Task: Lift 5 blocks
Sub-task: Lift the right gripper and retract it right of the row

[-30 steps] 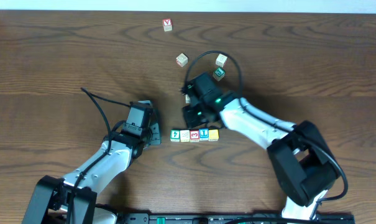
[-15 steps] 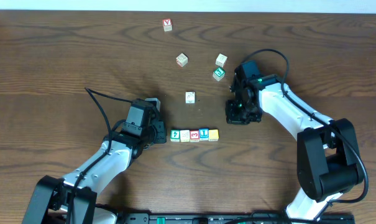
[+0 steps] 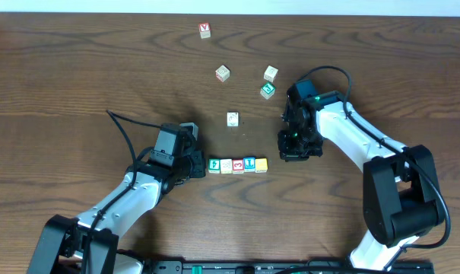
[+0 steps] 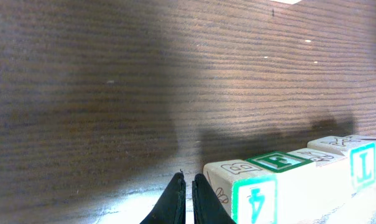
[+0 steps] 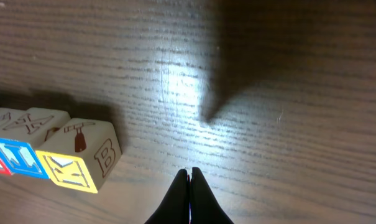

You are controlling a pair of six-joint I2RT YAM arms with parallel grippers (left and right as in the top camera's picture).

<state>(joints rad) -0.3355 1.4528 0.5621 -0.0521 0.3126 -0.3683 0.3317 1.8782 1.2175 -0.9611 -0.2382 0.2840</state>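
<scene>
Between left hand (image 4: 188,178) and right hand (image 5: 189,170), row of five blocks (image 3: 238,164), both hands closed, empty

1. Worktop (image 3: 70,68): dark brown wood-grain surface, grain running left to right. It fills almost the whole overhead view.
2. Far edge: a narrow pale strip (image 3: 351,6) runs along it. Cannot tell whether it is wall or floor.
3. Near edge: a black rail (image 3: 237,267) lies along its middle part.
4. Light: comes from above. The right wrist view shows a soft bright patch (image 5: 181,81) on the grain.
5. The left wrist view shows a broad dim shadow (image 4: 82,124) over the wood and a small white glint (image 4: 307,42) toward the far right corner.
</scene>
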